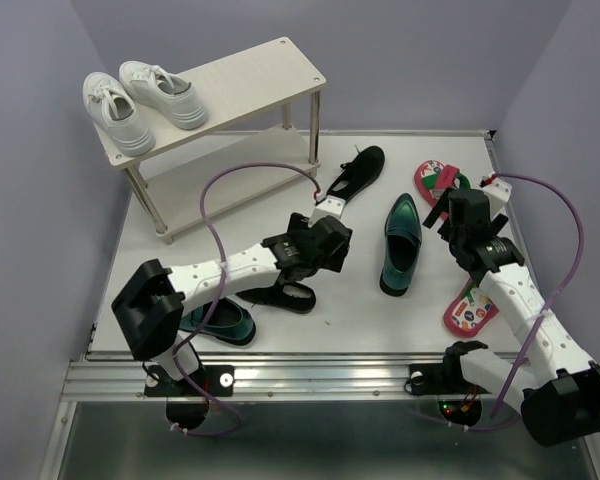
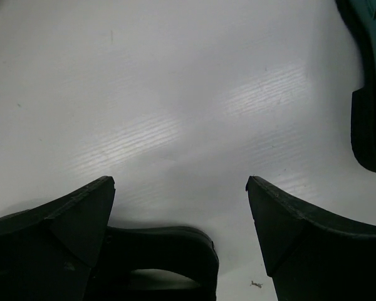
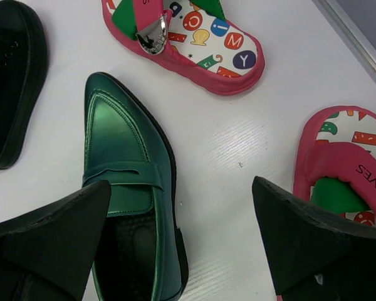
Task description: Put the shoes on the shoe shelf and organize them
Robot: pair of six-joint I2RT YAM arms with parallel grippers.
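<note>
Both empty, tips spread wide: left pincer [image 2: 180,182], right pincer [image 3: 182,183]. Black strap shoe [image 2: 163,251], half hidden, sits just under left pincer, likely first pick; shoe shelf [image 1: 260,75] well beyond. Next: descend, clamp, lift.

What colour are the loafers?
Glossy dark green; the loafer shows best in the right wrist view.

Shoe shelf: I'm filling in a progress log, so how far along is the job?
Done: nothing; the shoe shelf holds only white sneakers. In hand: nothing; the left gripper and right gripper are open and empty, the right near one of the green loafers. Left: all six shoes, the green loafers, black shoes and flip-flops, lie on the table.
</note>
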